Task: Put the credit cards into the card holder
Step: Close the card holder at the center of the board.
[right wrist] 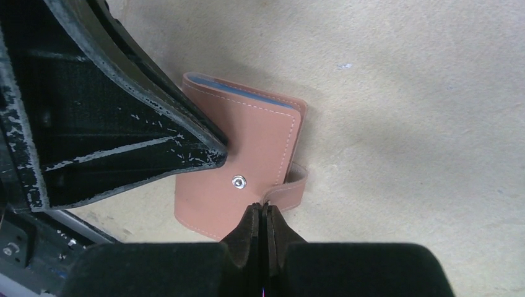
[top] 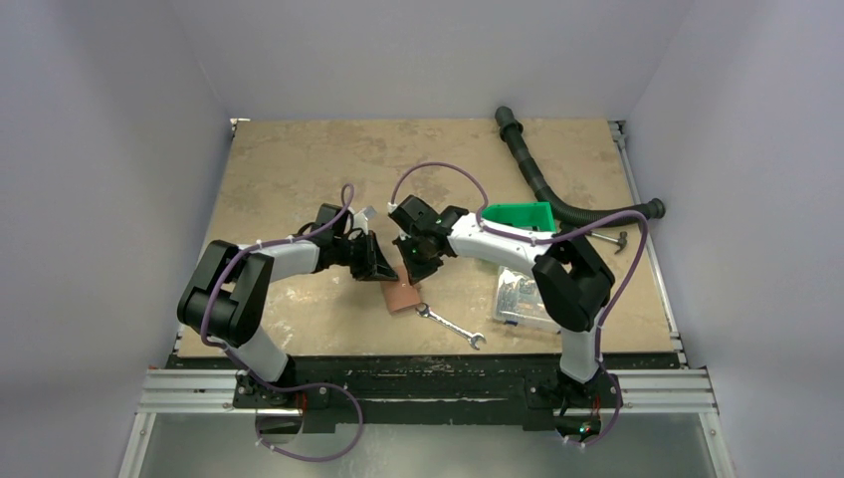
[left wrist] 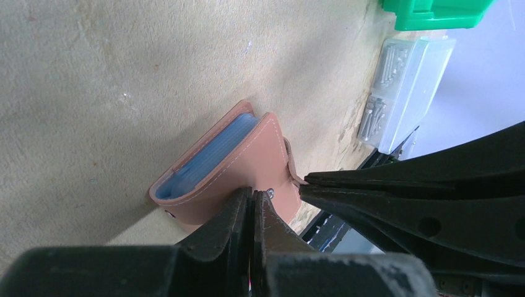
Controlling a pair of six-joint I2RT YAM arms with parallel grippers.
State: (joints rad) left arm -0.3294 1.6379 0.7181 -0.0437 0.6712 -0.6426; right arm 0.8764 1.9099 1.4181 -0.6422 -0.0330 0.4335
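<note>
Touching right gripper (right wrist: 260, 211), folded card holder (right wrist: 247, 142)

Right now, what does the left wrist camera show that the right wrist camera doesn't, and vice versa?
Only the left wrist view shows the clear compartment box and the green bin, and it looks into the card holder end-on. Only the right wrist view shows its outer cover face-on, with the strap curling round the edge. Both show blue edges inside it, the metal snap, the left gripper shut against the cover, and the right gripper shut on the strap.
</note>
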